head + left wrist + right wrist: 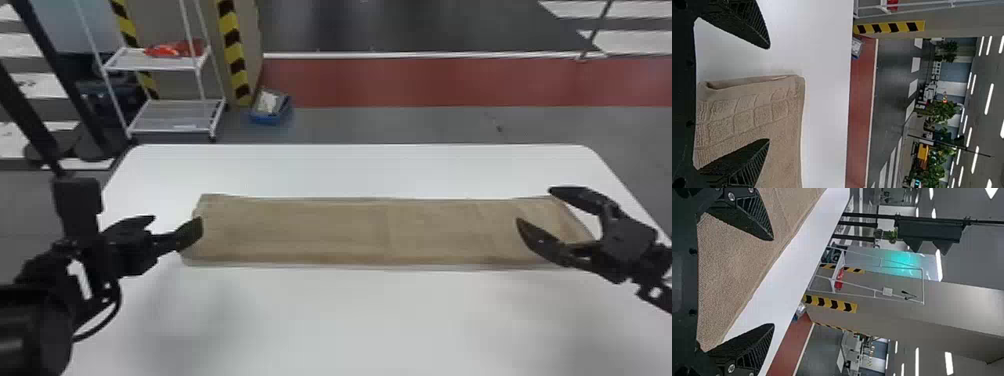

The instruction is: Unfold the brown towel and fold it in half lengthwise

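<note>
Two grippers stand over the ends of one towel (350, 230); it lies flat on the white table (350, 320) as a long, narrow strip, running from side to side, nearer the far edge than the bottom of the head view; its layers show at the short end in the left wrist view, with a small gap between them and raised blocks in the weave.

The left gripper (176, 219) is at the towel's left end, its fingers spread apart with nothing between them; one finger overlaps the towel in the head view, and the other is out past the end, over bare table; whether the first touches the cloth, I cannot tell.

The right gripper (535, 206) is at the right end, its fingers parted wide too and gripping nothing; the nearer finger is over the cloth, the other by the far right corner; contact there is also unclear.

Beyond the table, a white cart (150, 64) holds something red (167, 50) on its upper shelf; a blue bin (270, 119) sits on the floor near it, beside striped tape (233, 55).
</note>
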